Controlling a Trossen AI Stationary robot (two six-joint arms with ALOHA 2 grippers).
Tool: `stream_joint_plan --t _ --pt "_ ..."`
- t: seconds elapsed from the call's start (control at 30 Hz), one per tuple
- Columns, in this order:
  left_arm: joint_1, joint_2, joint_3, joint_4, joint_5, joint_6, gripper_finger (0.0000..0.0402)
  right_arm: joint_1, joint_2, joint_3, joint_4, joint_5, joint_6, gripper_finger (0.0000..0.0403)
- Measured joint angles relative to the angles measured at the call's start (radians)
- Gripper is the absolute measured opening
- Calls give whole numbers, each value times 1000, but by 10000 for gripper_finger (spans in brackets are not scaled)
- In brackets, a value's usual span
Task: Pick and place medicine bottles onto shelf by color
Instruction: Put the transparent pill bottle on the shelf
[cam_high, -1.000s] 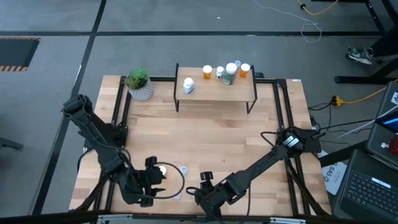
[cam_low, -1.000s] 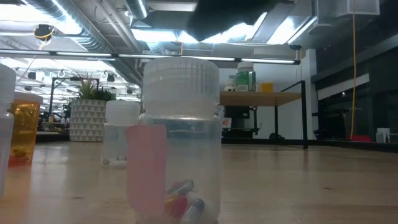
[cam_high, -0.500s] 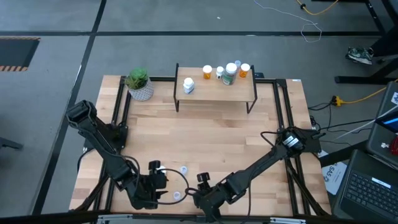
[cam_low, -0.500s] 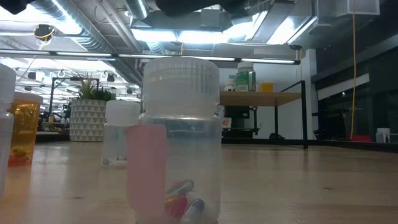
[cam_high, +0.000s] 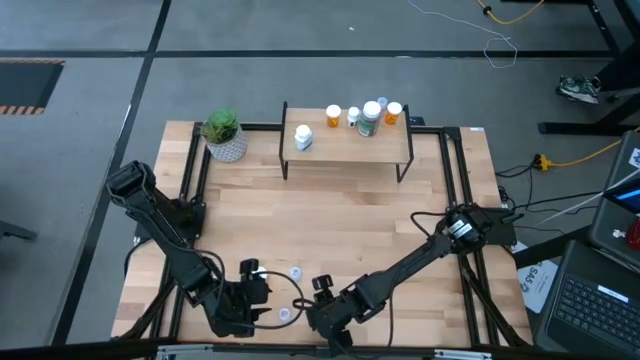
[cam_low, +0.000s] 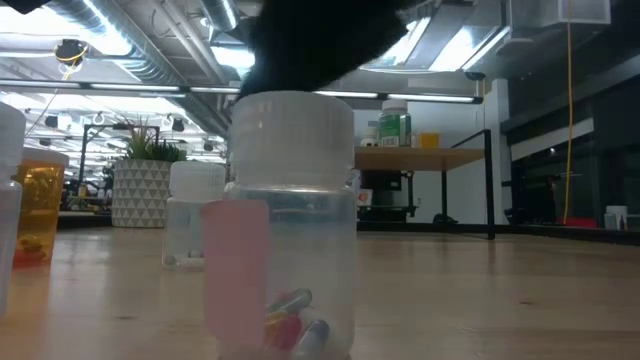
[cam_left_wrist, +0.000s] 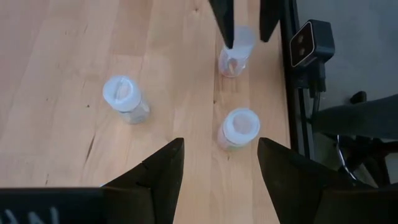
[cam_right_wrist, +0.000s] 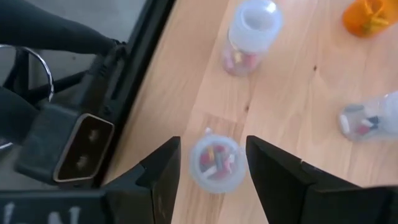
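My right gripper (cam_right_wrist: 213, 148) is open at the table's near edge, one finger on either side of a small clear bottle (cam_right_wrist: 214, 163) with capsules inside. This bottle stands upright on its base, filling the low view (cam_low: 290, 220). My left gripper (cam_left_wrist: 221, 163) is open and hovers to the left of it, above the table, short of a second clear bottle (cam_left_wrist: 239, 127). A third clear bottle (cam_left_wrist: 124, 98) stands farther in. The shelf (cam_high: 345, 148) stands at the far edge with several bottles (cam_high: 368, 118) on top. In the high view the right gripper (cam_high: 320, 297) hides its bottle.
An orange bottle (cam_right_wrist: 372, 15) and two more clear ones (cam_right_wrist: 252, 34) stand toward the left arm. A potted plant (cam_high: 224, 135) sits left of the shelf. The low camera (cam_left_wrist: 308, 43) and black frame rail (cam_right_wrist: 134, 68) border the near edge. Bare wood lies mid-table.
My left gripper has come down a little. My right gripper has moved toward the table's left and come down, its dark shape now reaching the cap of the closest clear bottle in the low view. No bottle has moved.
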Motion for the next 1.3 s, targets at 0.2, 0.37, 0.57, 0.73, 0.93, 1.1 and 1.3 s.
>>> stream_joint_plan --t 0.2,0.37,0.57,0.73,0.93,1.1,1.3 --pt "-3 0 0 0 2 0 199 0 17 0 -7 0 -2 184" --pt "-3 0 0 0 2 0 199 0 17 0 -7 0 -1 184" --pt "-3 0 0 0 2 0 199 0 18 0 -16 17 7 184" --pt "-3 0 0 0 2 0 199 -3 18 0 -42 129 73 171" --pt "-3 0 0 0 3 0 199 -30 15 1 -80 131 141 137" --pt "-3 0 0 0 3 0 199 -50 7 1 -107 133 151 137" --pt "-3 0 0 -6 3 0 199 -72 -65 -1 -367 306 275 137"
